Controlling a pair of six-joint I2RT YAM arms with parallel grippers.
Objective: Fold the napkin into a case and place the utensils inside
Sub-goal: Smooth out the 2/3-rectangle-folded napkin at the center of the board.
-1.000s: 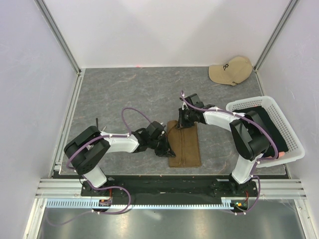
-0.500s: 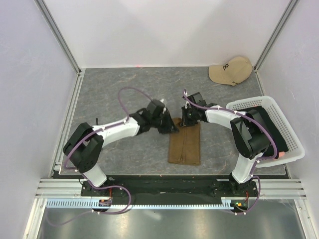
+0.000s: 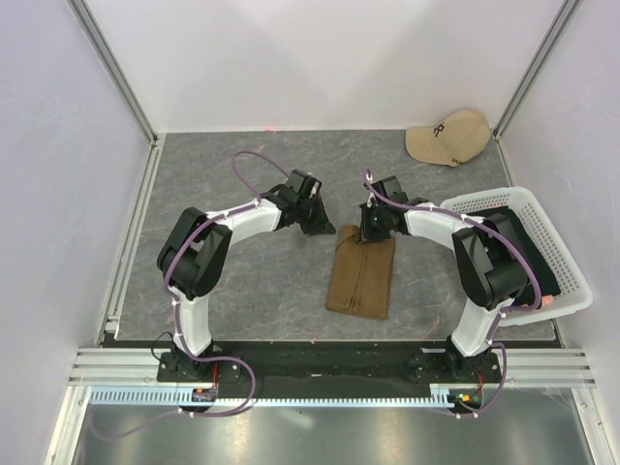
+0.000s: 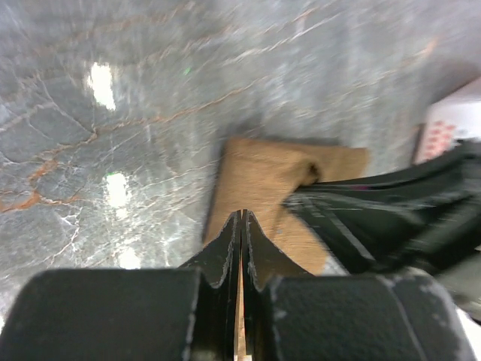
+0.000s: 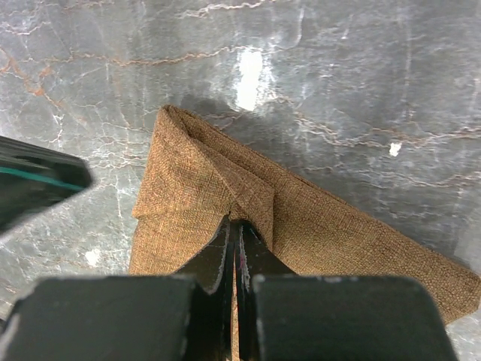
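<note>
The olive-brown napkin (image 3: 360, 276) lies on the grey table as a narrow folded case, slightly tilted. My right gripper (image 3: 372, 233) is at its far edge, shut on a raised fold of the napkin (image 5: 225, 177), which forms a ridge at the fingertips (image 5: 237, 222). My left gripper (image 3: 325, 227) is shut and sits just off the napkin's far-left corner. In the blurred left wrist view its gripper (image 4: 241, 216) hangs over the napkin's (image 4: 259, 173) left edge, and I see no cloth pinched. No utensils are in view.
A white mesh basket (image 3: 570, 291) with black fabric inside stands at the right edge. A beige cap (image 3: 448, 137) lies at the back right corner. White walls and metal rails enclose the table.
My left gripper swung from the napkin's near-left side up to its far-left corner. The napkin's far end shifted right with my right gripper, so it now lies tilted.
</note>
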